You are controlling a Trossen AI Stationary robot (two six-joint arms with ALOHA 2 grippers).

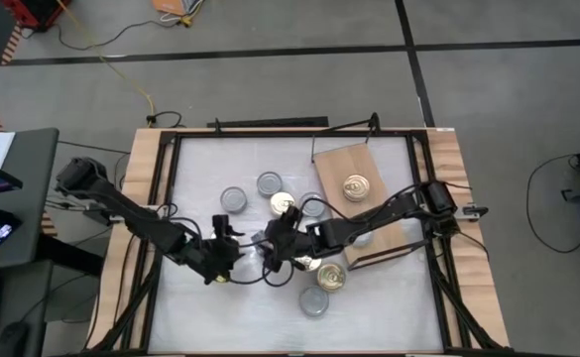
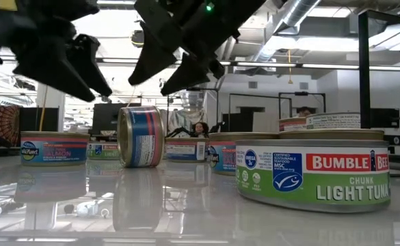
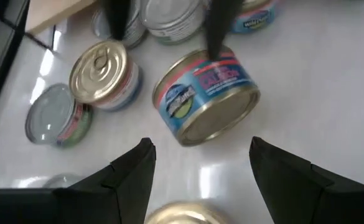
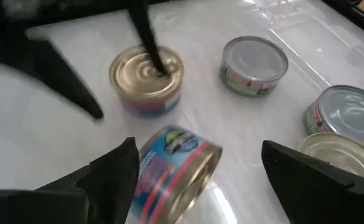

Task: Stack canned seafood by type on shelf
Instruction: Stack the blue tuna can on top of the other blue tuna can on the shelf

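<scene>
two spread pincers, left pincer (image 1: 232, 260) and right pincer (image 1: 275, 248), flank a tipped salmon tin (image 3: 205, 96) on the white surface (image 1: 389, 297), neither touching it

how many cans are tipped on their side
1: the blue-labelled can lies on its side on the white table, between the left end effector and the right end effector. The arms may hide others.

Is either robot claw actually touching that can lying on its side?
Apart. The low view shows both end effectors open above the tipped can, with clear space between.
</scene>
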